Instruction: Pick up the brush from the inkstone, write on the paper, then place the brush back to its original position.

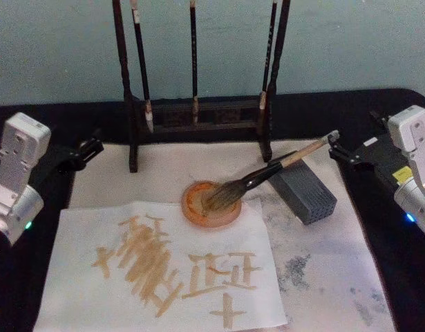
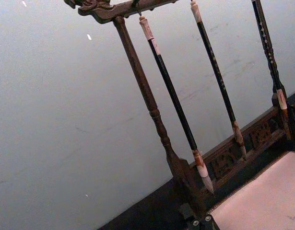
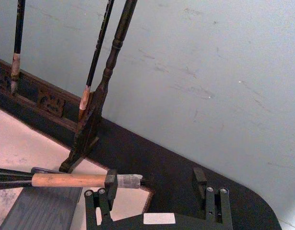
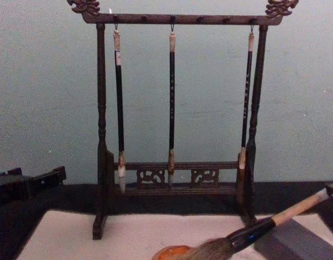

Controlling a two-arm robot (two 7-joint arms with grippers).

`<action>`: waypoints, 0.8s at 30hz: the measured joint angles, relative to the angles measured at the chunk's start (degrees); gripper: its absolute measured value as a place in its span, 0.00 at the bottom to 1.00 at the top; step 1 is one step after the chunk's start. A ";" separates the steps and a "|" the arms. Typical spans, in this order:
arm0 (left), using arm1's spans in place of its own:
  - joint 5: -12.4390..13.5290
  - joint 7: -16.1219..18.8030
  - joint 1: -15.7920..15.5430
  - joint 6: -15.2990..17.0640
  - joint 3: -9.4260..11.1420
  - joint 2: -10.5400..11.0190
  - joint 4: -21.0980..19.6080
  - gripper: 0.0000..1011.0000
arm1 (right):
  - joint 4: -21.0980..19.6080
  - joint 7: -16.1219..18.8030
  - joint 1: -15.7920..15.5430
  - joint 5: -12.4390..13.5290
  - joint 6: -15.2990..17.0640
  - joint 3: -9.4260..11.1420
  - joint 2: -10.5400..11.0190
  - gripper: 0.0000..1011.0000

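1. The brush is down, and I count one. Its long axis runs diagonally across the table, with the bristles pointing toward my near-left and the whitish end cap toward the far-right.
2. The bristle head sits in the orange inkstone dish. The black shaft crosses the top edge of the grey block, so the handle tilts upward, as the chest view shows.
3. The right gripper is at the brush's cap end, released, with its fingers spread wide and gripping nothing. In the right wrist view the cap lies between the fingers, close against one finger and well apart from the other. I can't tell whether it is touching.
4. The left gripper is out at the left edge of the mat, well away from the brush. It is released.
5. The paper is one sheet, lying flat at the near-left on the stained mat. It has tan strokes across it. The dish sits at its far edge.
6. Counts for the rest: one dish, one block and one wooden rack at the back of the mat.
7. Three thin brushes hang from the rack, vertical with tips down: and.
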 joint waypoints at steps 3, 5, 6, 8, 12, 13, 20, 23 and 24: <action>0.00 0.00 0.00 0.00 0.00 0.00 0.00 0.99 | 0.00 0.00 0.00 0.00 -0.01 0.00 0.00 0.99; 0.00 0.00 0.00 0.00 0.00 0.00 0.00 0.99 | 0.00 0.00 0.00 0.00 -0.01 0.00 0.00 0.99; 0.00 0.00 0.00 0.00 0.00 0.00 0.00 0.99 | 0.00 0.00 0.00 0.00 0.00 0.00 0.00 0.99; 0.00 0.00 0.00 0.00 0.00 0.00 0.00 0.99 | 0.00 0.00 0.00 0.00 0.00 0.00 0.00 0.99; 0.00 0.00 0.00 0.00 0.00 0.00 0.00 0.99 | 0.06 0.65 -0.15 0.45 0.05 0.52 -0.18 0.99; 0.00 0.00 0.00 0.00 0.00 0.00 0.00 0.99 | 0.07 1.22 -0.33 0.85 0.21 0.93 -0.28 0.99; 0.00 0.00 0.00 0.00 0.00 0.00 0.00 0.99 | -1.02 3.05 -1.83 2.62 1.01 2.60 -0.34 0.99; 0.00 0.00 0.00 0.00 0.00 0.00 0.00 0.99 | -2.28 3.91 -2.92 3.36 1.19 3.41 -0.15 0.99; 0.00 0.00 0.00 0.00 0.00 0.00 0.00 0.99 | -3.02 4.57 -3.59 4.10 1.29 3.92 -0.08 0.99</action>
